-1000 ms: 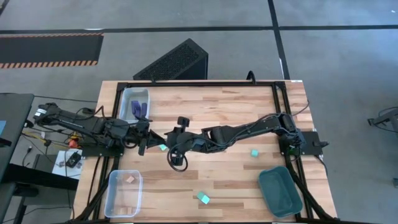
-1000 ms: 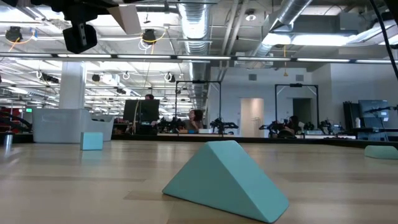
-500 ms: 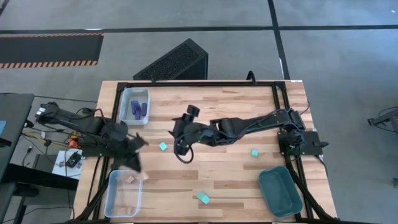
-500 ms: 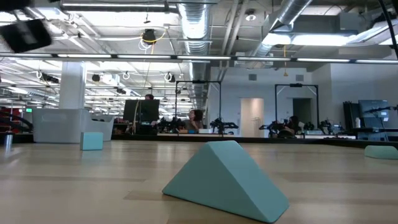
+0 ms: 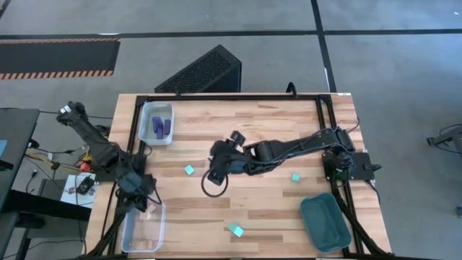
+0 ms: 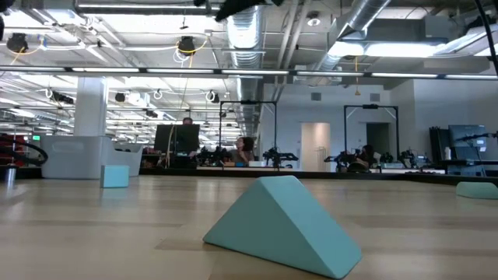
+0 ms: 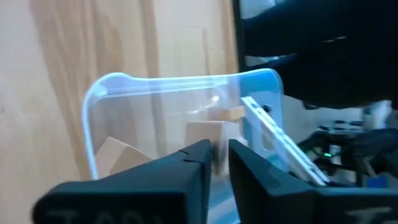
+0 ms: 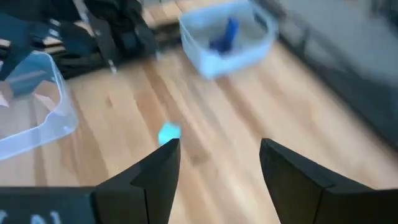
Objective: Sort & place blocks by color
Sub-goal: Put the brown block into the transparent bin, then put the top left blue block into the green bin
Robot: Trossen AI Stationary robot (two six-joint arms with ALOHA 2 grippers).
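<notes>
The left gripper (image 7: 214, 163) is hanging over the near clear plastic bin (image 5: 143, 225) at the table's left front corner, its dark fingers pinched almost together on a pale tan wooden block (image 7: 208, 138). More tan wooden pieces (image 7: 118, 154) are lying inside that bin, which has thin, glossy, rounded walls; I cannot count them exactly. The right gripper (image 8: 214, 158) is reaching across the middle of the table with its jaws spread wide and nothing between them, just beside a small light teal cube (image 5: 189, 170).

Three teal blocks are sitting loose on the tabletop: that cube, a low teal block (image 5: 295, 177) toward the right side, and a teal wedge (image 5: 236, 230) with a smooth, matte sloping face near the front edge. Dark blue-purple bars (image 5: 162, 126) are lying in the far clear bin (image 5: 146, 111); two can be made out. A dark teal tray (image 5: 324, 222) is sitting at the right front corner.

The table (image 5: 267, 123) is pale butcher-block wood in a black frame. Behind it a big open workshop is stretching away, with exposed ducts and strip lights overhead.
</notes>
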